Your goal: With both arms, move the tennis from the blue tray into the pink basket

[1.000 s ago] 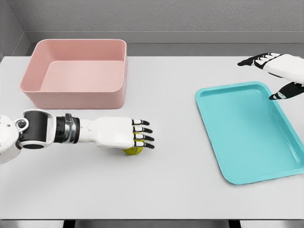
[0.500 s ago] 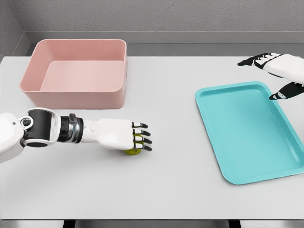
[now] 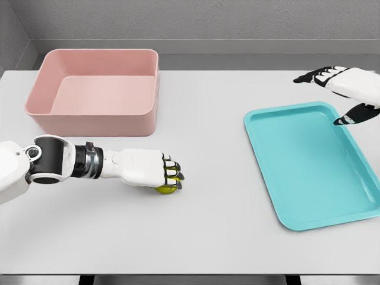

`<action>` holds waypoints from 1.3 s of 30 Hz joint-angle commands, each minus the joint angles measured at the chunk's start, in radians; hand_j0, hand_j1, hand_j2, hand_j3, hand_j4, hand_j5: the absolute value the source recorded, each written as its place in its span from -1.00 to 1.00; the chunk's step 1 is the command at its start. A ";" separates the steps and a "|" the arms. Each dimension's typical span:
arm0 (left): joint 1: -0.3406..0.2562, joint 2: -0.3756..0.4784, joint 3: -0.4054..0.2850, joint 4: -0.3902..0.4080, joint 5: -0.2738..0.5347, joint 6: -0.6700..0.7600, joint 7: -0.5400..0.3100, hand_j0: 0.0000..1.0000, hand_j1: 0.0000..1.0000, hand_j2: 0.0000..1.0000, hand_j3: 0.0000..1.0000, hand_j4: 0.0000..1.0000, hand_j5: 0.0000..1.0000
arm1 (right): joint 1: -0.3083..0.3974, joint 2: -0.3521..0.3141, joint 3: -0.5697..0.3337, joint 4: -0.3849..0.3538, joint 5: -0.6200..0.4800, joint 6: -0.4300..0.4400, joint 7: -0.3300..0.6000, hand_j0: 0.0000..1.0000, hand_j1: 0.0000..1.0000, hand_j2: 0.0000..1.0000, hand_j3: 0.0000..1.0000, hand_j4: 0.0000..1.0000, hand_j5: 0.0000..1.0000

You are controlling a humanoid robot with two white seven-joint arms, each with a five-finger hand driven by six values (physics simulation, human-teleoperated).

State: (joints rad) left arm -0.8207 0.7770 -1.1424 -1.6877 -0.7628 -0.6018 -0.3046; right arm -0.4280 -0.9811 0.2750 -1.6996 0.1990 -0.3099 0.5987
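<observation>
Lying palm-down on the table [image 3: 225, 237], the left robot hand [image 3: 148, 169] has its fingers [image 3: 172, 175] curled over the tennis ball [image 3: 166, 189]. Only a yellow-green part of the ball shows under the fingertips, and it rests on the table surface, outside both containers. The pink basket [image 3: 95, 122] stands toward 11 o'clock from the ball, near the table's far left edge; its front wall is near the hand but apart from it. The blue tray [image 3: 297, 178] lies toward 3 o'clock, well apart, and its right side runs out of view. A wide bare strip of table separates the ball and the tray, and more free surface lies toward 6 o'clock up to the near edge. The right robot hand [image 3: 341, 89] hangs over the tray's far right corner, fingers spread, holding nothing.
</observation>
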 commanded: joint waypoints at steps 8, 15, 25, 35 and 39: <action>0.000 0.001 -0.013 0.000 0.002 -0.009 -0.019 -0.76 -0.76 -0.76 -0.76 -0.76 -0.76 | 0.000 -0.002 0.006 -0.028 -0.003 0.002 0.000 1.00 1.00 1.00 1.00 1.00 1.00; -0.008 0.002 0.035 0.000 0.129 -0.009 -0.010 -0.98 -0.98 -0.98 -0.98 -0.98 -0.98 | 0.000 0.001 0.006 -0.028 -0.003 0.002 0.000 1.00 1.00 1.00 1.00 1.00 1.00; 0.005 -0.001 0.297 0.137 0.342 -0.009 -0.011 -0.96 -0.96 -0.96 -0.96 -0.96 -0.96 | 0.000 -0.002 0.006 -0.028 -0.004 0.002 0.000 1.00 1.00 1.00 1.00 1.00 1.00; -0.005 -0.076 0.504 0.454 0.401 -0.009 -0.013 -0.91 -0.91 -0.91 -0.91 -0.91 -0.91 | 0.000 -0.002 0.006 -0.028 -0.004 0.002 0.000 1.00 1.00 1.00 1.00 1.00 1.00; -0.014 -0.101 0.523 0.618 0.393 -0.009 -0.018 -0.91 -0.91 -0.91 -0.91 -0.91 -0.91 | 0.000 -0.002 0.006 -0.028 -0.004 0.002 0.000 1.00 1.00 1.00 1.00 1.00 1.00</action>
State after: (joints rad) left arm -0.8360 0.6882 -0.6362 -1.1560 -0.3799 -0.6125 -0.3214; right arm -0.4280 -0.9822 0.2809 -1.7271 0.1991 -0.3099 0.5987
